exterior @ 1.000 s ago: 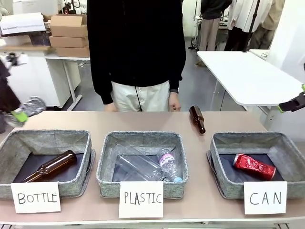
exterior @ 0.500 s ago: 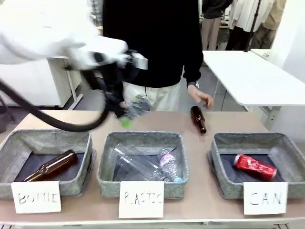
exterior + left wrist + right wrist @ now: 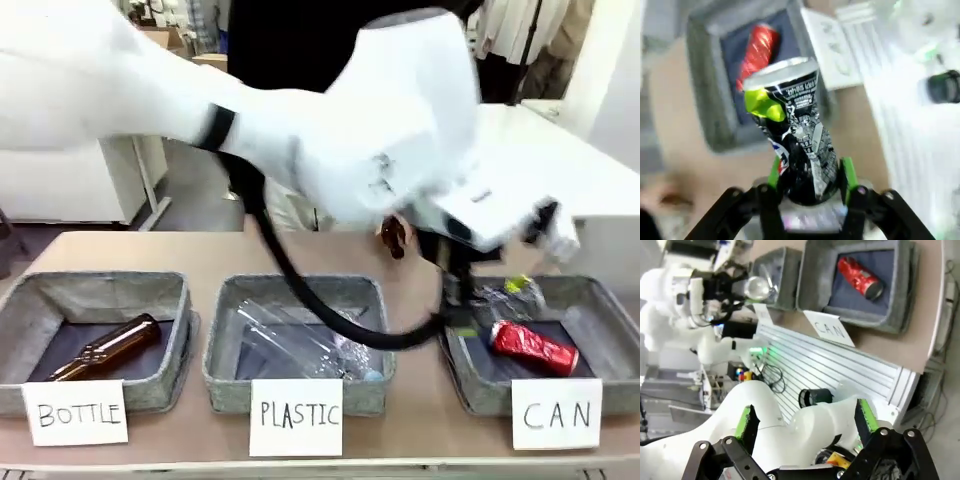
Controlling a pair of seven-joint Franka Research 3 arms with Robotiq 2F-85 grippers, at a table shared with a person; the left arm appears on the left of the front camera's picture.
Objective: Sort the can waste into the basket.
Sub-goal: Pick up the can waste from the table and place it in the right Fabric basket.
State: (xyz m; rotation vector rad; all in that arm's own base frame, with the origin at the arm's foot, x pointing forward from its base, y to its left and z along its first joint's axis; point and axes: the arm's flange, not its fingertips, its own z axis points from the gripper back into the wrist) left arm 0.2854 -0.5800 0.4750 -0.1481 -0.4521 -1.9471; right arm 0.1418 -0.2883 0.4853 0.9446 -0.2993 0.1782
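Dark can [image 3: 802, 135] clamped in left tool [image 3: 810, 173], over basket [image 3: 707, 100].

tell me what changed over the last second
The left gripper swung from the table's left edge across to the right and now hangs over the CAN basket, shut on the dark can the whole way. The red can in that basket, the brown bottle in the BOTTLE basket and the plastic bottles in the PLASTIC basket stayed put.
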